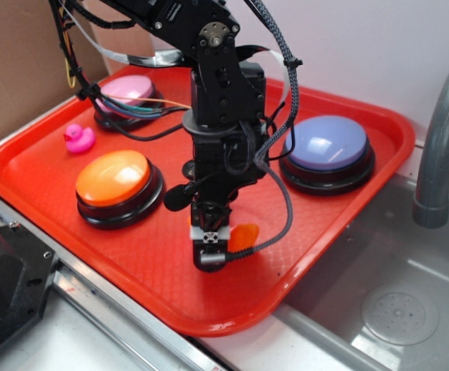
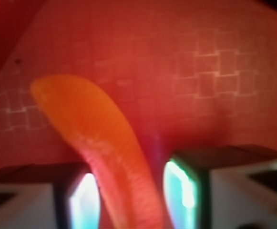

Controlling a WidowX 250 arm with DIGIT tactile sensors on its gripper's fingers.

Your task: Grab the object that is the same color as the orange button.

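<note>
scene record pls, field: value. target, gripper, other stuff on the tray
target: orange fruit segment, lying on the red tray
match_reference: orange button, left of arm
gripper: down at tray, fingers on either side of segment
grip_state: contact unclear, wrist view blurred
other_items: pink button, lavender-blue button, pink duck
surroundings: sink, faucet right of tray

Red tray (image 1: 340,193) beside a grey sink (image 1: 394,309), with a grey faucet (image 1: 440,147) at the right. On the tray: orange button (image 1: 114,179) at left, pink-topped button (image 1: 127,94) behind it, lavender-blue button (image 1: 326,145) at right, small pink duck (image 1: 78,138) near the left rim. Black gripper (image 1: 211,251) pointing down close to the tray, between the buttons. Small orange fruit segment (image 1: 244,236) between its fingers; contact not clear.
</note>
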